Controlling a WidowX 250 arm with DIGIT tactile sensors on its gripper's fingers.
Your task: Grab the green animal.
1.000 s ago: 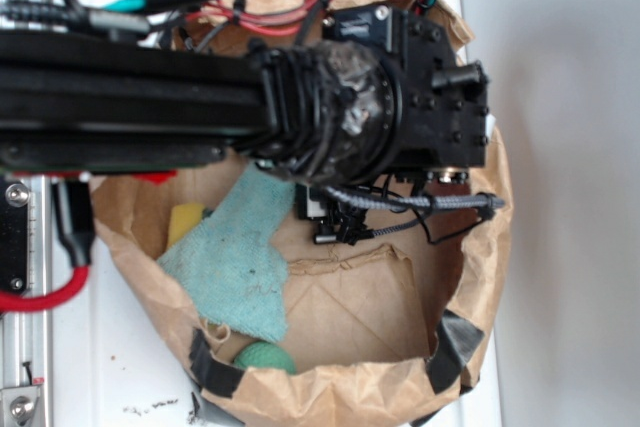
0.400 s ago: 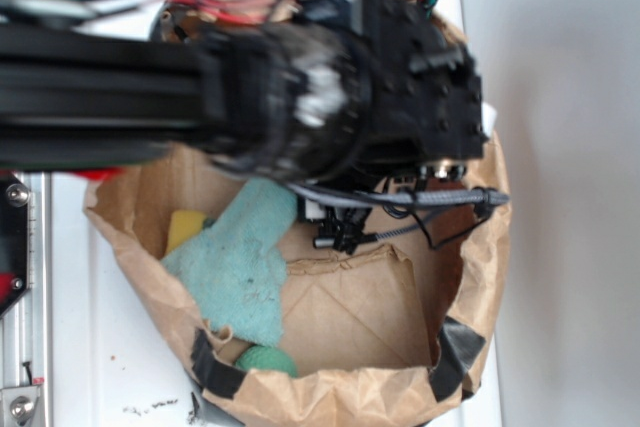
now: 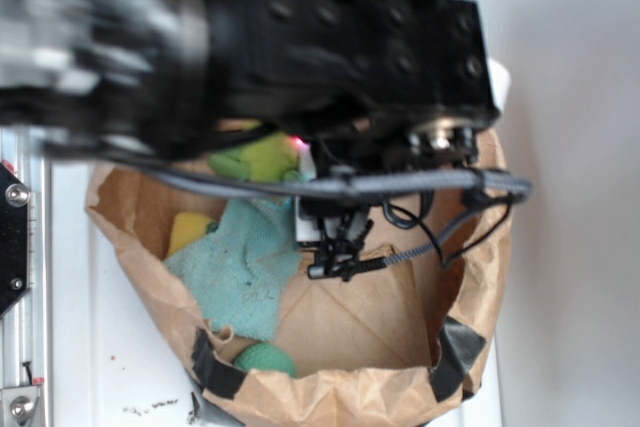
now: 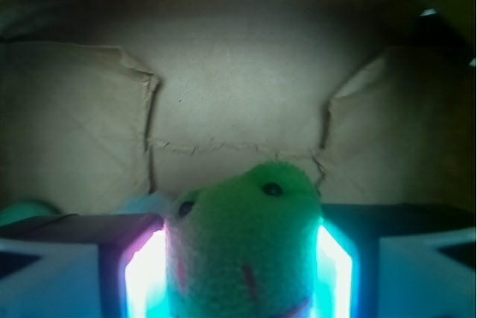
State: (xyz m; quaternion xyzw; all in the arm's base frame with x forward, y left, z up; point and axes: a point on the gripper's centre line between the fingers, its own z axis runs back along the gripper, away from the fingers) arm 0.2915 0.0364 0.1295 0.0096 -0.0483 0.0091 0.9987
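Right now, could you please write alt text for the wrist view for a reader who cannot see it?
A lime-green plush frog fills the lower middle of the picture, clamped between the gripper's two glowing fingers. Behind it lies the creased brown floor of a paper bag, and a bit of the green ball shows at the left edge.

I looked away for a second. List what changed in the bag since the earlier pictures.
The arm has risen toward the exterior camera, and the end effector is now shut on the green frog, which earlier was hidden under the arm and now shows lifted at. The teal cloth, the yellow block, the green ball and the paper bag stayed put.
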